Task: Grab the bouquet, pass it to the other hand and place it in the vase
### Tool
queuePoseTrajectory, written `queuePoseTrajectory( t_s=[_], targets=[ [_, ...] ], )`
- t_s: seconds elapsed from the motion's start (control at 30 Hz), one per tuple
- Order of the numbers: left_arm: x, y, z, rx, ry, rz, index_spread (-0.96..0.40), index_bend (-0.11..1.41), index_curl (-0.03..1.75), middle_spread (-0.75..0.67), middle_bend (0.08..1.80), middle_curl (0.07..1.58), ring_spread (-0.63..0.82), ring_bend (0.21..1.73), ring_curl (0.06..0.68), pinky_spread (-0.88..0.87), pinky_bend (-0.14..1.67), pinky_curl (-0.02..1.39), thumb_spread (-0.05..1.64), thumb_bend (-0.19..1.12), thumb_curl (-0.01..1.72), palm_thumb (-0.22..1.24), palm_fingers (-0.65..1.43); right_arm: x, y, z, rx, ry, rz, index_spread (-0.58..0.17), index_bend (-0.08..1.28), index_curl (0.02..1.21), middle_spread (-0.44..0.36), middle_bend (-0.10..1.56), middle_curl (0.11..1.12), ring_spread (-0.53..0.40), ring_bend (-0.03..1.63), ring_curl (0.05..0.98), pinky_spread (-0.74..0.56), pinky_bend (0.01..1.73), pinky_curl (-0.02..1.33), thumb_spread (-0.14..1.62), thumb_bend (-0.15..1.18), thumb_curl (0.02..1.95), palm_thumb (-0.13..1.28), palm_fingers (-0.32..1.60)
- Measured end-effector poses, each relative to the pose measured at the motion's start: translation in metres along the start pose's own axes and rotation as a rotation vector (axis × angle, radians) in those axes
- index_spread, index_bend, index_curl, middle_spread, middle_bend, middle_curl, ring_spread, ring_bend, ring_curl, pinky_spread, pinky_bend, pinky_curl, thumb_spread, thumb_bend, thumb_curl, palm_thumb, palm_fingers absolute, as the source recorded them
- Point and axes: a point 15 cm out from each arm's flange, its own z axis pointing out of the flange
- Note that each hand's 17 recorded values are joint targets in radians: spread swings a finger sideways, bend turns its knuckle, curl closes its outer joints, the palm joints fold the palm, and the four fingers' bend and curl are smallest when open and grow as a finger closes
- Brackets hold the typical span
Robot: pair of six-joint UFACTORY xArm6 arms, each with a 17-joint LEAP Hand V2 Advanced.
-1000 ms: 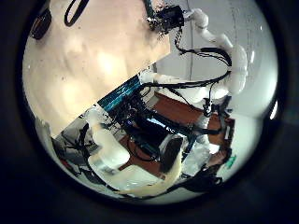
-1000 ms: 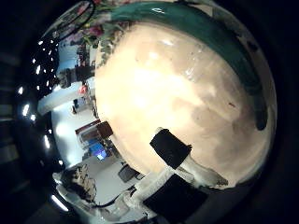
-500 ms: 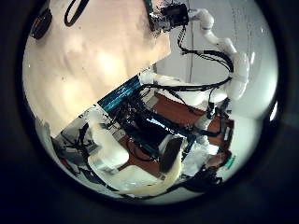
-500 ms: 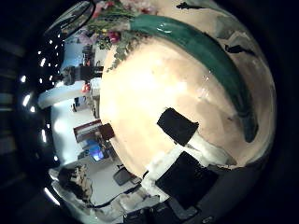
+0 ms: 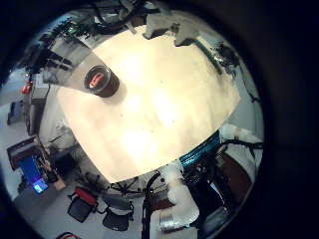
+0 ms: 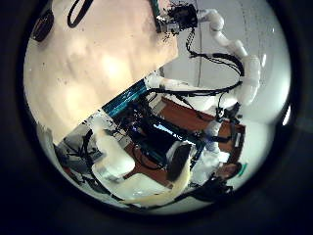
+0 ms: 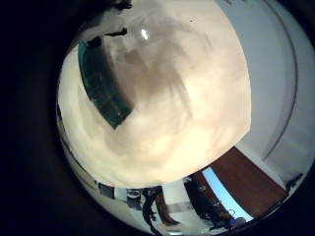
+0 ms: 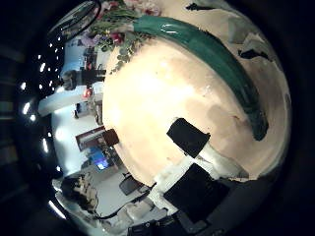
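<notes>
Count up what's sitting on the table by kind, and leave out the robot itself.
Bouquet: 1
Vase: 1
Total: 2, both on the table

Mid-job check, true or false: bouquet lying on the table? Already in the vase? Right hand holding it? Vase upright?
1. The bouquet lies on the table. True.
2. The bouquet is already in the vase. False: no bouquet is in the vase.
3. The right hand holds the bouquet. False: it lies free on the table, beside that hand.
4. The vase stands upright on the table. True.
</notes>
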Motion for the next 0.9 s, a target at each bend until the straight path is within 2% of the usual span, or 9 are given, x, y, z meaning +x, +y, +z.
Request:
queuePoseTrajectory(
  t_s=[0.17, 0.53, 0.7, 0.9],
  targets=[
    [-0.007, 0.003, 0.004, -0.007, 0.010, -0.011, 0.01, 0.16, 0.30, 0.42, 0.18, 0.29, 0.61, 0.44, 0.219, 0.59, 0.20, 0.30, 1.02, -0.02, 0.27, 0.02, -0.03, 0.007, -0.014, 0.007, 0.033, 0.023, 0.015, -0.143, 0.30, 0.54, -0.021, 0.73, 0.60, -0.119, 1.09, 0.507, -0.08, 0.88, 0.23, 1.09, -0.02, 0.42, 0.55, 0.24],
    [-0.012, 0.003, 0.006, -0.010, 0.018, -0.014, 0.01, 0.16, 0.30, 0.42, 0.18, 0.29, 0.61, 0.44, 0.218, 0.59, 0.20, 0.30, 1.02, -0.02, 0.27, 0.02, -0.03, 0.004, -0.019, 0.020, 0.010, 0.030, 0.031, -0.124, 0.26, 0.52, 0.007, 0.68, 0.59, -0.095, 1.05, 0.501, -0.02, 0.87, 0.20, 1.09, -0.02, 0.41, 0.54, 0.24],
    [-0.013, 0.003, 0.006, -0.011, 0.016, -0.016, 0.01, 0.16, 0.30, 0.42, 0.18, 0.29, 0.61, 0.44, 0.218, 0.59, 0.20, 0.30, 1.02, -0.02, 0.27, 0.02, -0.03, 0.009, -0.022, 0.028, -0.004, 0.082, 0.021, -0.121, 0.24, 0.51, 0.011, 0.66, 0.58, -0.087, 1.03, 0.498, 0.00, 0.86, 0.18, 1.09, -0.02, 0.41, 0.55, 0.24],
    [-0.013, 0.004, 0.005, -0.010, 0.015, -0.018, 0.01, 0.16, 0.30, 0.42, 0.18, 0.29, 0.61, 0.44, 0.218, 0.59, 0.20, 0.30, 1.02, -0.02, 0.27, 0.02, -0.03, 0.008, -0.032, 0.029, -0.001, 0.086, 0.020, -0.121, 0.24, 0.50, 0.013, 0.65, 0.58, -0.087, 1.02, 0.492, 0.01, 0.85, 0.17, 1.08, -0.02, 0.41, 0.56, 0.27]
  ],
)
